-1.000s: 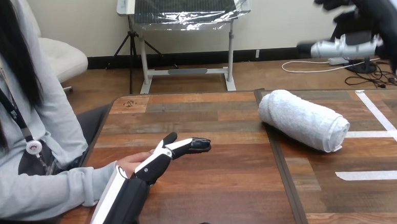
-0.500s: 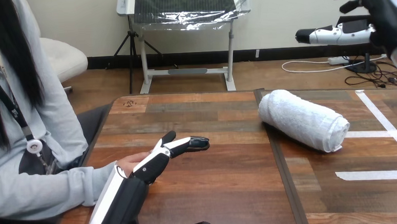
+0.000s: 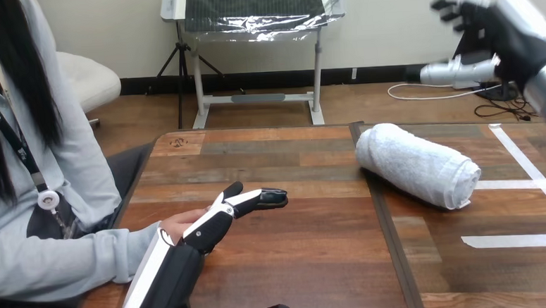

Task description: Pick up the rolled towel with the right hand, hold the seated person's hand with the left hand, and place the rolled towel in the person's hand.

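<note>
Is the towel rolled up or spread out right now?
Rolled. The towel lies on the table as a compact cylinder, its layered end showing at the view's right.

- The wooden plank surface [image 3: 296,251] was split by 1 dark seam [image 3: 387,233] running from its far edge to its near edge.
- A white rolled towel [image 3: 417,164] lay on its side just right of the seam, slanting from far left to near right.
- 3 white tape strips [image 3: 518,240] were stuck flat to the right section; the middle strip started just beside the towel's near end.
- At the near left edge lay the person's hand [image 3: 178,221], with the left robot hand [image 3: 214,224] against it, fingers straight and pointing right.
- A small dark mark [image 3: 178,141] sat at the far left corner.
</note>
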